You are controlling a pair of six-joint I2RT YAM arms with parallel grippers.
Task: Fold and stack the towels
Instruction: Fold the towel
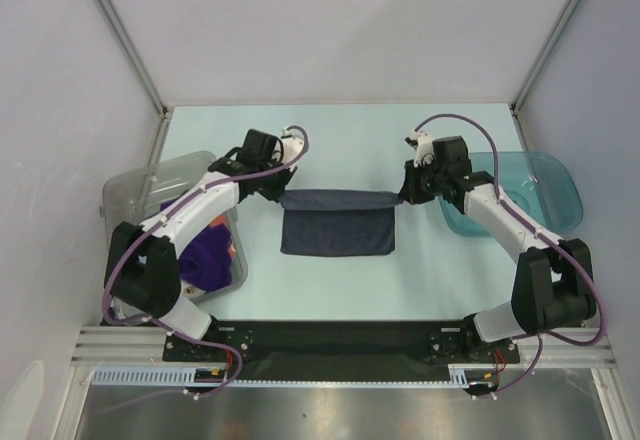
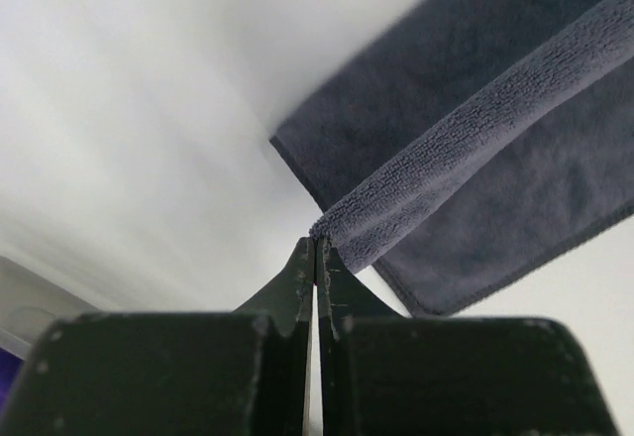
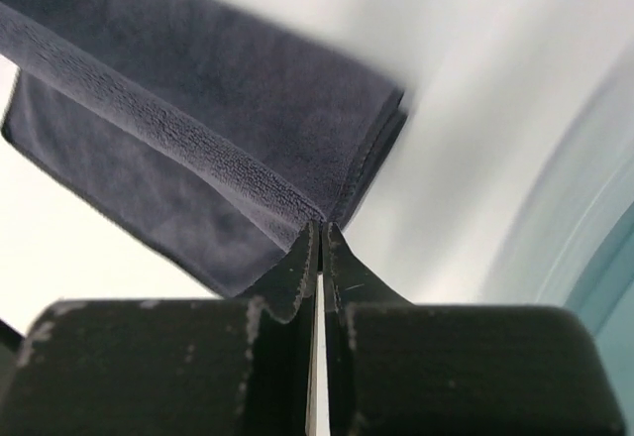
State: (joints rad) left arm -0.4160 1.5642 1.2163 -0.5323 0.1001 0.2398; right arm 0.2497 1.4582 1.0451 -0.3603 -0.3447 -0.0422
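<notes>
Left arm [image 1: 200, 205]: reached forward and inward; left gripper [image 2: 315, 243] is clamped on the navy towel [image 1: 337, 225] at its left corner.
Right arm [image 1: 505, 222]: mirrored; right gripper [image 3: 319, 226] is pinched shut on the right corner.

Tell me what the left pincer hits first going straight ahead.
The left pincer, shut on the dark towel's corner, points at that towel's lower layer; likely that first, with the table beneath. Depth unclear.
</notes>
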